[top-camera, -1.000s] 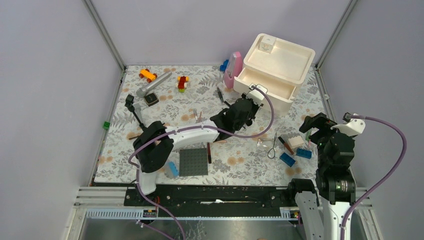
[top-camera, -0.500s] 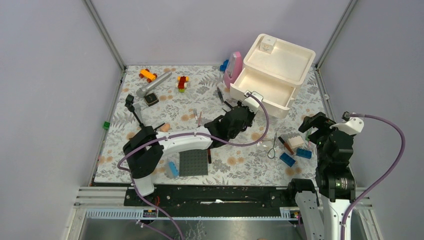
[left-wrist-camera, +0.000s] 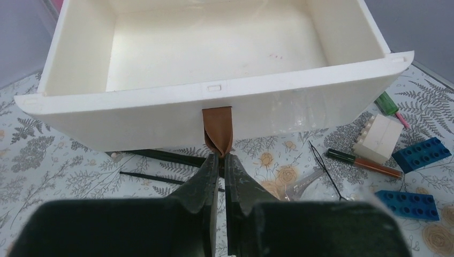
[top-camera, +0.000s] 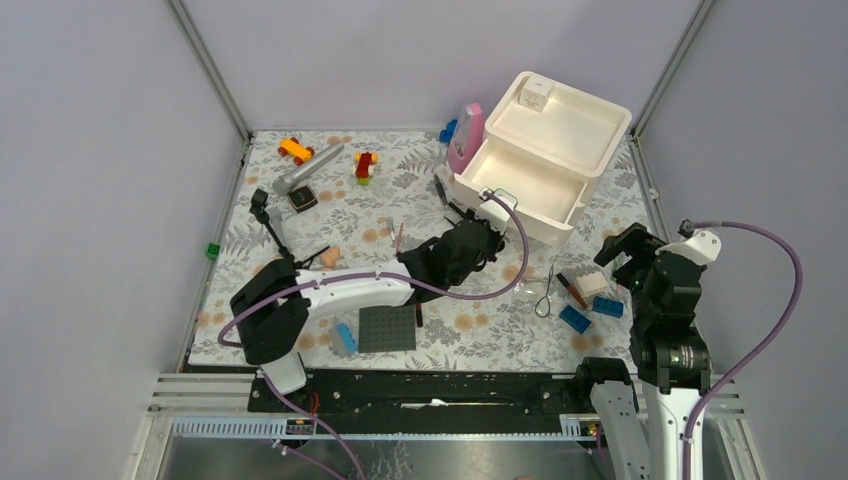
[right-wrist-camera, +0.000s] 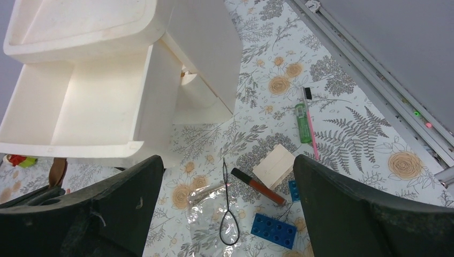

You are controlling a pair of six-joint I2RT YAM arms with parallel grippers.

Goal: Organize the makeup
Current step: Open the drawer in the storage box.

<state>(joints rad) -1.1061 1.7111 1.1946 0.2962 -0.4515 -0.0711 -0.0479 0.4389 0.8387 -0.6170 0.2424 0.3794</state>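
My left gripper (left-wrist-camera: 220, 156) is shut on the brown leather tab (left-wrist-camera: 218, 127) on the front of the cream organizer's drawer (left-wrist-camera: 134, 120). The drawer stands pulled out and is empty inside; the top view shows it too (top-camera: 520, 185). Thin black brushes (left-wrist-camera: 160, 156) lie under the drawer's front. My right gripper (right-wrist-camera: 226, 160) is open and empty above a red-and-black lip stick (right-wrist-camera: 258, 187) and a beige toy brick (right-wrist-camera: 274, 166). A pale pink stick (right-wrist-camera: 310, 128) and a green tube (right-wrist-camera: 302, 115) lie further right. A peach puff (top-camera: 330, 257) and pale pink sticks (top-camera: 398, 235) lie mid-table.
A clear wrapper with a black wire loop (right-wrist-camera: 227, 214) and blue bricks (right-wrist-camera: 273, 230) lie under my right gripper. A grey studded plate (top-camera: 387, 325) is near front. A black tripod (top-camera: 268, 215) and toy bricks (top-camera: 296, 150) are at left. A pink bottle (top-camera: 465, 140) stands beside the organizer (top-camera: 565, 125).
My left gripper has drawn back toward the near left with the tab in it, and the drawer has slid further out. The right arm has barely moved.
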